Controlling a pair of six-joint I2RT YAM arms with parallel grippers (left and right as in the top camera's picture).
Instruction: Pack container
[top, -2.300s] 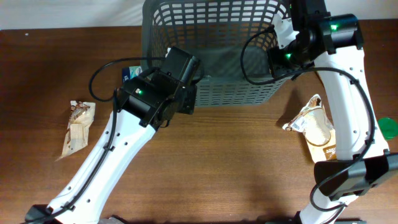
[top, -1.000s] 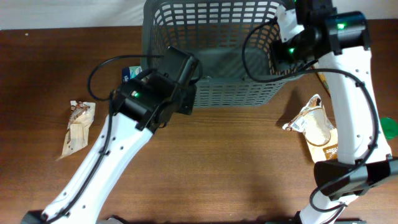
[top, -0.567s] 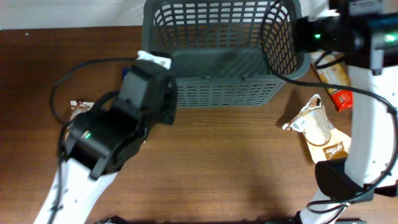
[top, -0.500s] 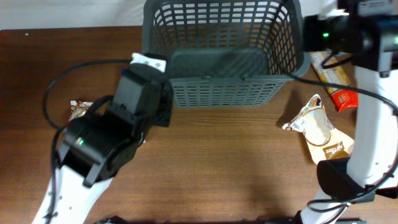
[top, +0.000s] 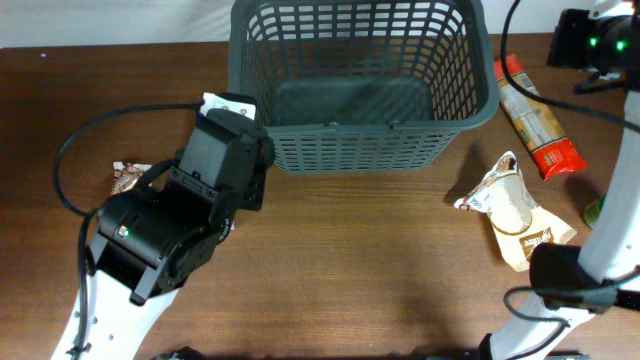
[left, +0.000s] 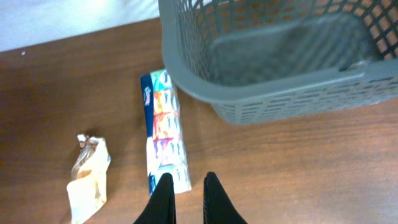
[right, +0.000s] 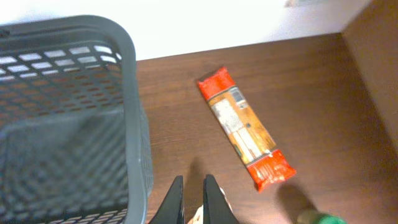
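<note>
The container (top: 365, 128), a large dark grey lattice basket, stands at the back middle of the table with nothing showing on its solid base. In the left wrist view its near corner (left: 261, 93) fills the upper right. My left gripper (left: 185, 180) hangs shut and holds nothing, high above the wood just in front of a colourful flat box (left: 165, 134). The right wrist view shows the basket's right wall (right: 134, 93). My right gripper (right: 191, 182) is shut and holds nothing, high above the table beside that wall.
A small beige snack packet (top: 128, 176) lies at the left, beyond my left arm (top: 180, 225). A long red and orange packet (top: 535, 115) lies right of the basket. Nearer the front are a beige pouch (top: 510, 210) and a green object (right: 317, 218).
Both arms have drawn back from the basket: the left toward the front left, the right up to the far right corner. The basket now shows uncovered.
</note>
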